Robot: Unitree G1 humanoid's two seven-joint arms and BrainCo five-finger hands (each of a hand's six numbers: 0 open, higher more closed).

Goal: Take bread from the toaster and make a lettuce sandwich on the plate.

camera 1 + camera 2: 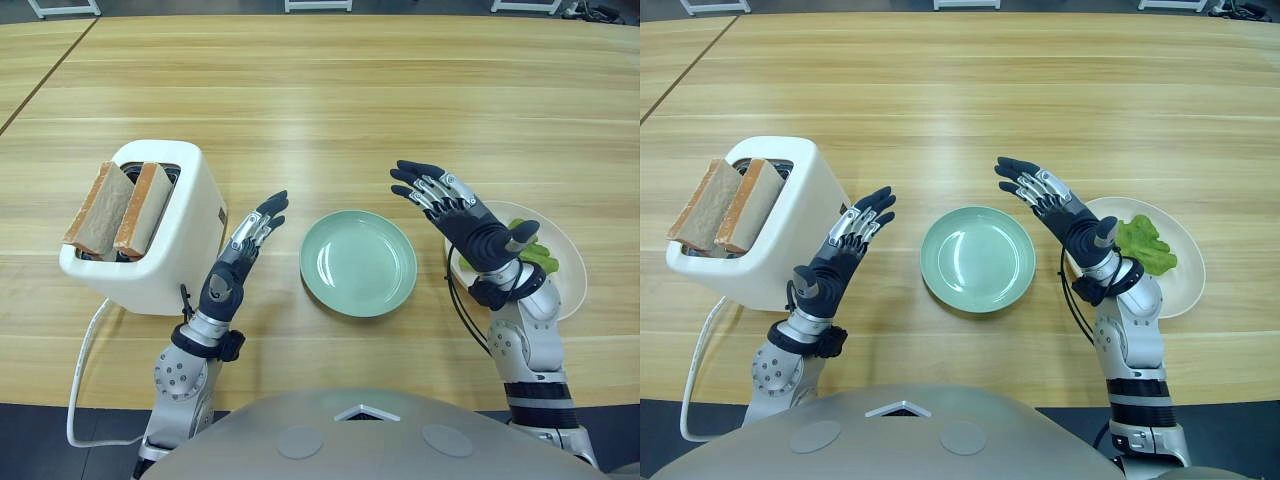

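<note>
Above the table [350,100], the left hand [240,262] and right hand [462,215] are spread wide, holding nothing, beside the green plate [358,262].

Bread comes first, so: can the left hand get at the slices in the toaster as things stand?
Probably yes. The left hand is open beside the toaster, and both bread slices stick up out of it, nothing over them.

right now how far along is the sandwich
Nothing looks done yet. Both bread slices stand in the toaster, the green plate is bare, and the lettuce lies on the white plate. The left hand and right hand are open, holding nothing. All steps are left: pull bread, plate it, add lettuce, top it.
</note>
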